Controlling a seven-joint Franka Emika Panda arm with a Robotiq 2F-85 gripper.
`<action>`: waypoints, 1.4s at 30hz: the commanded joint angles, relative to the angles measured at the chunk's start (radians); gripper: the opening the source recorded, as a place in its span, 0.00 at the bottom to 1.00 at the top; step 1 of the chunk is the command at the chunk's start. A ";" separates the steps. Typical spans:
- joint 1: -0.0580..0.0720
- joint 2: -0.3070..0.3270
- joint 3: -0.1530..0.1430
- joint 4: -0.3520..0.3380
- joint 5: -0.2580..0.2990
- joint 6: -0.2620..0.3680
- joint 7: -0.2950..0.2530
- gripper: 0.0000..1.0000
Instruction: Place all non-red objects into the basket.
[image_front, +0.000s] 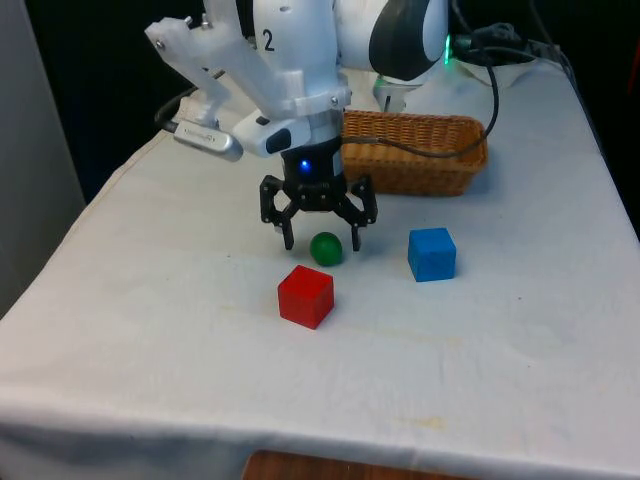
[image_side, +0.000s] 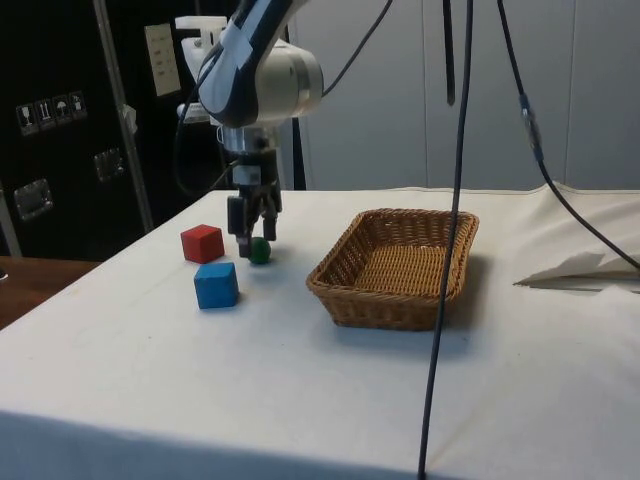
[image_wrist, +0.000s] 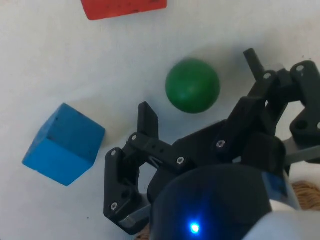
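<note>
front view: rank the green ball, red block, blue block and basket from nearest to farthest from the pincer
1. Green ball, between the open fingers of the pincer.
2. Red block, just in front of the ball.
3. Blue block, off to the front view's right.
4. Basket, behind; close to the blue block's rank.

A lab: cloth-draped table, black curtains, dangling cables.

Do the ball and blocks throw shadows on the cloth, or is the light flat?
Front view: soft, faint shadows under the red block, blue block and green ball. Side view: a dim shadow beside the basket. Wrist view: pale shadow beside the ball, near the open tool.
</note>
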 joint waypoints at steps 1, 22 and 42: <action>-0.004 0.005 0.006 0.006 0.006 0.003 -0.003 1.00; -0.003 0.016 0.005 0.009 0.005 0.004 -0.003 0.00; 0.012 -0.133 -0.025 -0.067 -0.030 -0.055 0.000 0.00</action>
